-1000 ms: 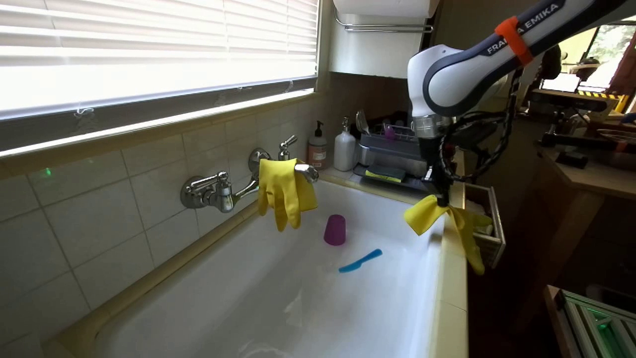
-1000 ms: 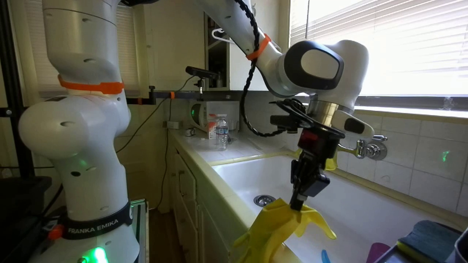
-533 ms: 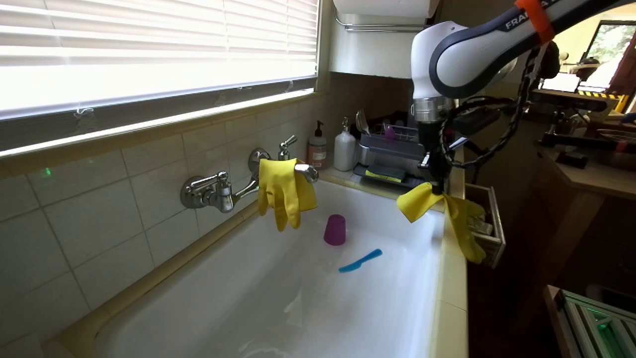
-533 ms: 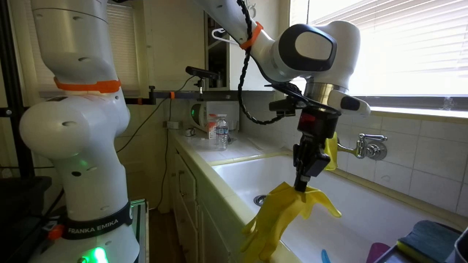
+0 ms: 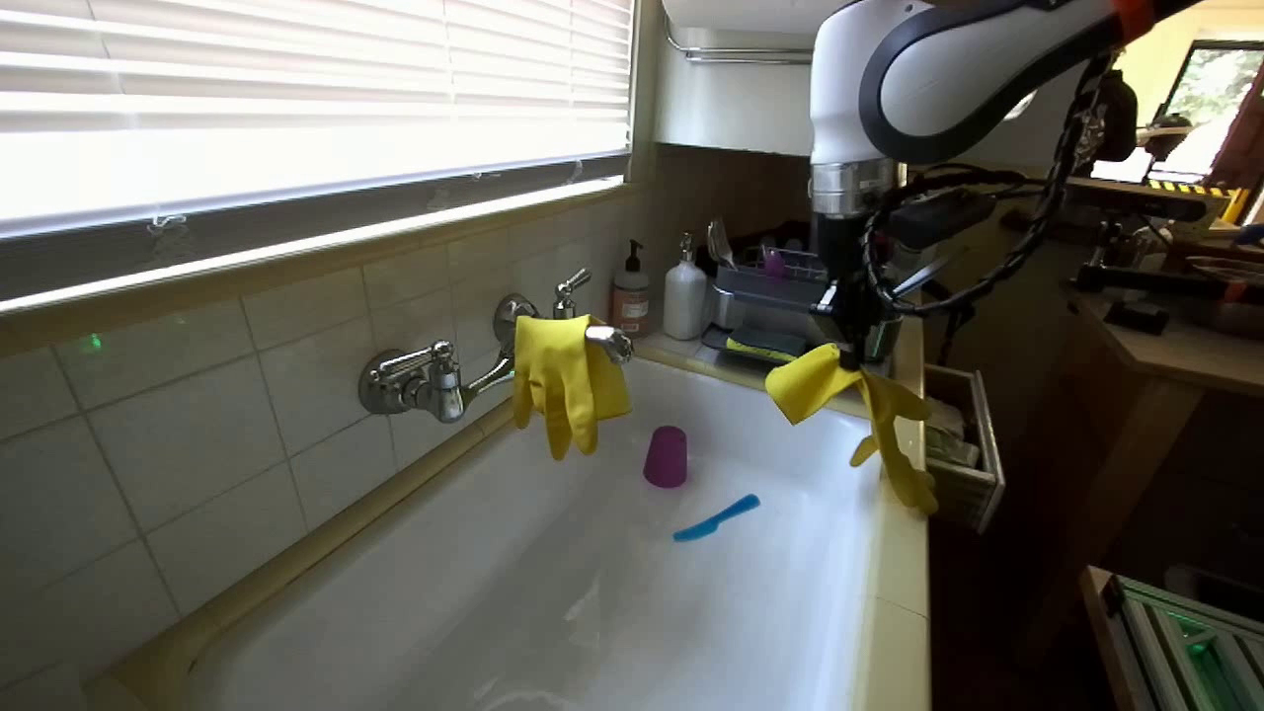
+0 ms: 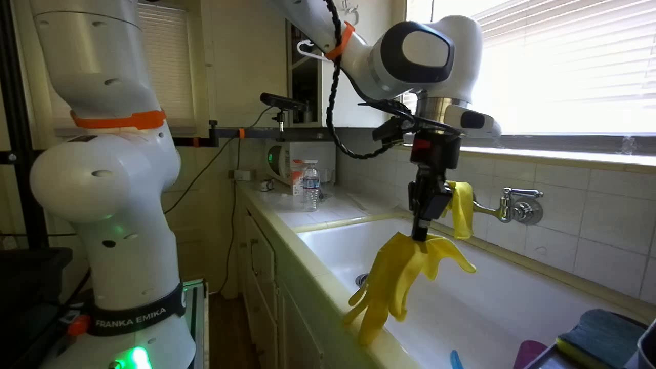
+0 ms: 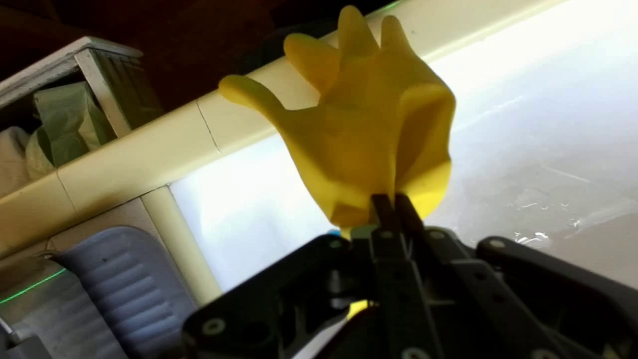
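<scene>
Yellow glove [image 6: 393,277] lifted higher, clamped in pincer [image 7: 392,199] (drain [image 6: 361,280] partly hidden behind).

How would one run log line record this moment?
black gripper: pinching yellow rubber glove; second yellow glove: draped over chrome faucet; purple tapered cup: in white sink

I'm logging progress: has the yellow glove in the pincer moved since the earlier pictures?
Yes. In an exterior view, the held yellow glove has shifted upward and toward the wall-mounted faucet.
</scene>
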Robot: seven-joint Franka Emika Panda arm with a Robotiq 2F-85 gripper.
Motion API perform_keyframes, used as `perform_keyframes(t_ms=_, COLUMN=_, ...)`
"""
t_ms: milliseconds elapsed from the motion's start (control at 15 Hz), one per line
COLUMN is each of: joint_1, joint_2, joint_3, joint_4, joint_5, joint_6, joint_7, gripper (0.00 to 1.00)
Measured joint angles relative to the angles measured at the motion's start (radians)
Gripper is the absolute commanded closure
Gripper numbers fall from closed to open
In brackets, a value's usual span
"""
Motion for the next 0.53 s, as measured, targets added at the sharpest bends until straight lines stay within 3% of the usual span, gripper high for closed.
perform_keyframes(t_ms=533, joint_1=0.045, joint_2=-0.044, joint_3=0.074, joint_4=0.018, joint_5=0.003, joint_6=0.0, joint_7=0.149, gripper=0.99)
